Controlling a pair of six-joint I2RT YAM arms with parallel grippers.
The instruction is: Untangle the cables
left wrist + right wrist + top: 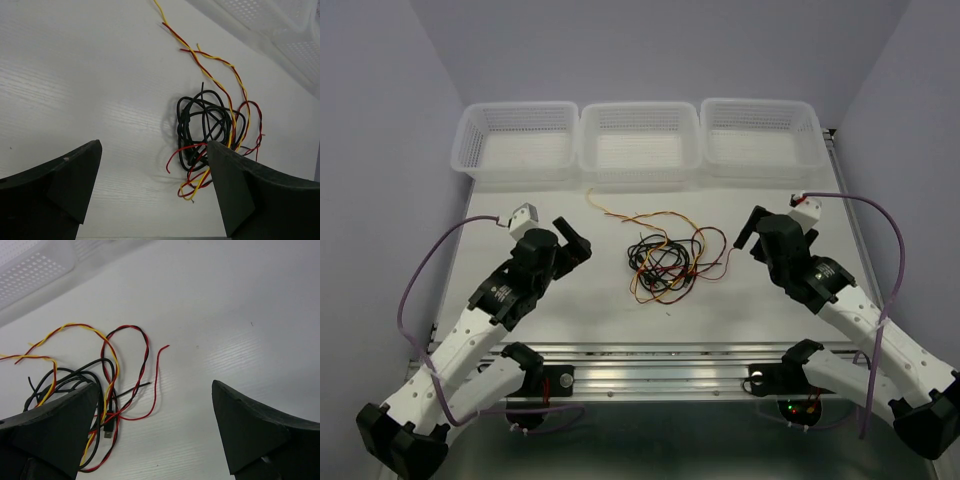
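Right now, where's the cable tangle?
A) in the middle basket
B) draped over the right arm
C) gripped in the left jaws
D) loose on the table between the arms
D: the cables lie loose on the table, short of the baskets, with nothing gripping them.

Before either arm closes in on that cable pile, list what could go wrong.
1. The black loops sit interwoven with red and yellow strands; the open left gripper could pinch several at once, and pulling may tighten the knot.
2. The loose red end near the open right gripper lies flat and thin, so it may slip out.
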